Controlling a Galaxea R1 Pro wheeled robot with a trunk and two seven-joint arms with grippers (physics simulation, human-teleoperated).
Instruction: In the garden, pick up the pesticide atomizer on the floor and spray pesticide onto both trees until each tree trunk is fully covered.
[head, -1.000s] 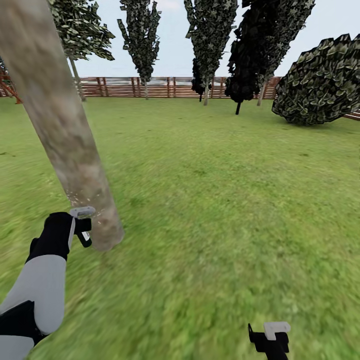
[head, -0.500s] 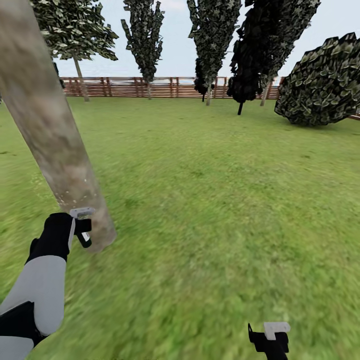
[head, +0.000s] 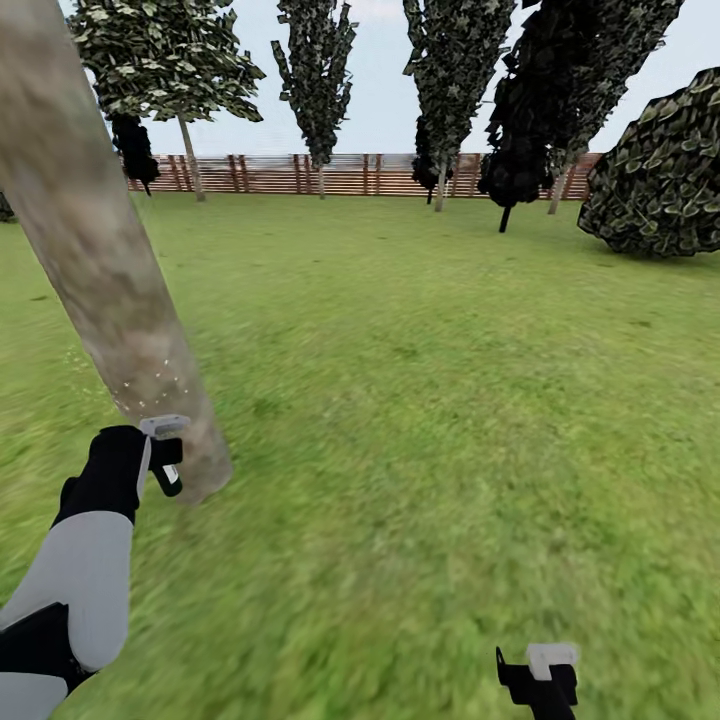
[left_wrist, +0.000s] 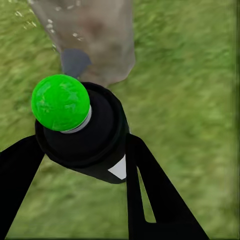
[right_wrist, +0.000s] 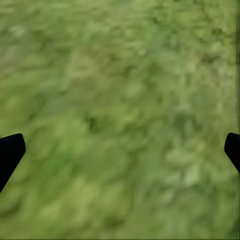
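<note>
In the head view the tree trunk (head: 110, 270), mottled grey-brown, leans across the left side and meets the grass floor (head: 420, 430) at a flared base. Fine white specks of pesticide (head: 150, 385) dot its lower part. My left gripper (head: 160, 445) is just in front of the trunk's base, shut on the pesticide atomizer (head: 168, 470). The left wrist view shows the atomizer (left_wrist: 95, 140) as a black body with a bright green round top and a white patch, close to the tree trunk (left_wrist: 95, 35). Over bare grass, my right gripper (head: 540, 672) is open with nothing in it (right_wrist: 120, 150).
A brown slatted fence (head: 350, 175) closes the far side of the lawn. Several tall dark trees (head: 320, 70) stand along it, and a big round bush (head: 660, 170) sits at the far right. Open grass stretches ahead and to the right.
The whole head view has shifted, so the camera turned: far trees and bush slid right in the picture. Both arms hold the same pose. The specks now sit slightly higher on the trunk.
</note>
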